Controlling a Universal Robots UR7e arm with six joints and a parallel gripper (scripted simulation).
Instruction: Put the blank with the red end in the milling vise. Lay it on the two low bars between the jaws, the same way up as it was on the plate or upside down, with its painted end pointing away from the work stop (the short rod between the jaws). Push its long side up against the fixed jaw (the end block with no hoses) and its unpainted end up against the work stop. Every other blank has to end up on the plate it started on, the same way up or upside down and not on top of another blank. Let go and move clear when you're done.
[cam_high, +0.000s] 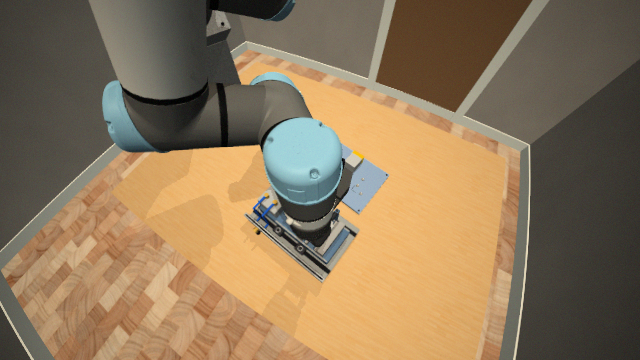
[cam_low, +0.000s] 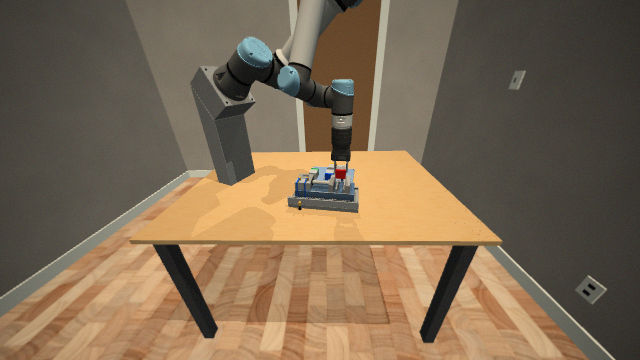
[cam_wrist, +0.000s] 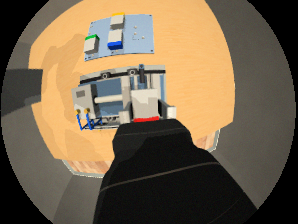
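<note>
Above the milling vise (cam_low: 325, 195), held between the gripper's (cam_low: 340, 167) fingers, hangs the blank with the red end (cam_low: 341, 173). The exterior view shows its red face just under the fingertips and a little above the vise body, so it does not look seated on the low bars yet. In the wrist view the blank (cam_wrist: 143, 104) appears as a pale block with a red strip at its near edge, lying over the gap between the jaws. The claw is closed on it at a fairly wide spread, which suggests the grip is across the blank's width.

By its look the blank is a rigid block with flat, smooth faces. I would judge it stiff, not fragile, and probably slick enough to twist if gripped off centre. A hold across the two long sides near the middle should keep it level for lowering.

Blue hoses (cam_low: 300, 187) mark the moving-jaw end of the vise, at the left in the exterior view. The fixed jaw and work stop can be made out in the wrist view.

Beyond the vise lies the light blue plate (cam_high: 372, 182). In the wrist view it carries a green-ended blank (cam_wrist: 91, 46), a yellow-ended one and a blue-ended one. All of it stands on the wooden table (cam_low: 425, 210).
</note>
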